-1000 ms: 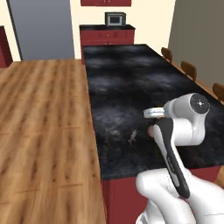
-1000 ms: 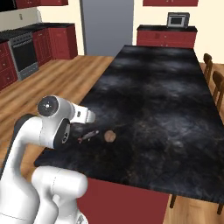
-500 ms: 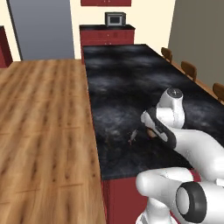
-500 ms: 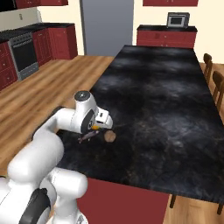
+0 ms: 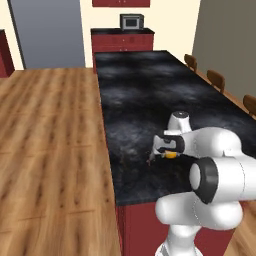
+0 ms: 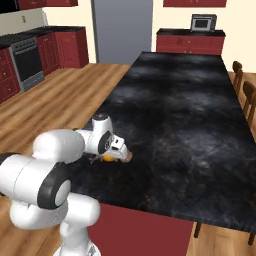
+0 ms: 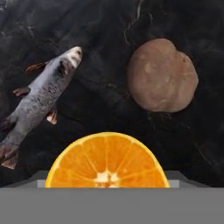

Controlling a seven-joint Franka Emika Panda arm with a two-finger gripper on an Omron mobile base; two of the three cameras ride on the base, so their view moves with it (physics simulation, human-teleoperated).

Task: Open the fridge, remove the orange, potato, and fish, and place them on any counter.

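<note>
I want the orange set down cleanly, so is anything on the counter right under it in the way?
Nothing visible. In the hand view the orange has bare counter just beyond it; the fish lies to one side and the potato to the other, both apart from it.

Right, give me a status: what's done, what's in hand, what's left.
Done: the fish and the potato lie apart on the black counter.

In hand: the orange, cut face showing, sits right at the gripper, low over the counter beside them. Whether it is gripped or already resting there can't be told.

Left: letting go of the orange, if it is held.
</note>
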